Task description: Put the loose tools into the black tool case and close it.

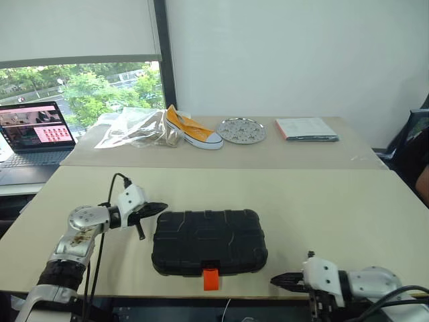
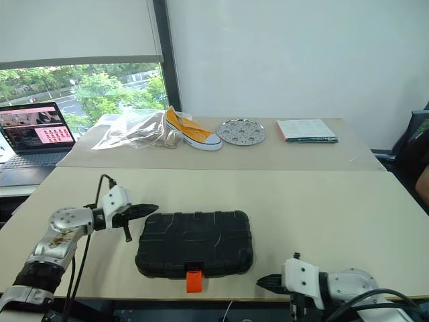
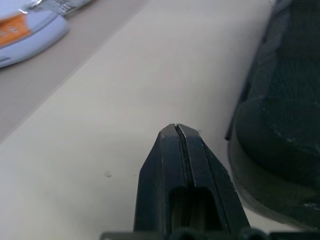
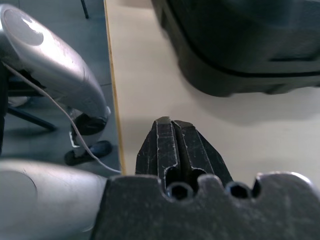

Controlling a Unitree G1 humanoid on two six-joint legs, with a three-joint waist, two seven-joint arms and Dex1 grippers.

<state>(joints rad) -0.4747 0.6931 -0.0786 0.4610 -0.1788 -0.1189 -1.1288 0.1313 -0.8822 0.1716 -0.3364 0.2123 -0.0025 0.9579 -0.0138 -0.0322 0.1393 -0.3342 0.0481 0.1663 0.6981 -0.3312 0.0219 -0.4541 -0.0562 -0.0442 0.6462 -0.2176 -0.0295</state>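
Black tool case (image 1: 209,249) lies closed on table (image 1: 322,201), orange latch (image 1: 211,279) at front. Left gripper (image 1: 161,207) and right gripper (image 1: 276,280) flank it, both jaws together, empty

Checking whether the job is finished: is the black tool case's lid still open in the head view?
No, the black tool case lies shut on the table, lid down flat and its orange latch at the front edge.

Bright, even daylight from the window (image 1: 87,87) at far left. Soft shadows under the case (image 1: 209,241). Blurred close up in both wrist views.
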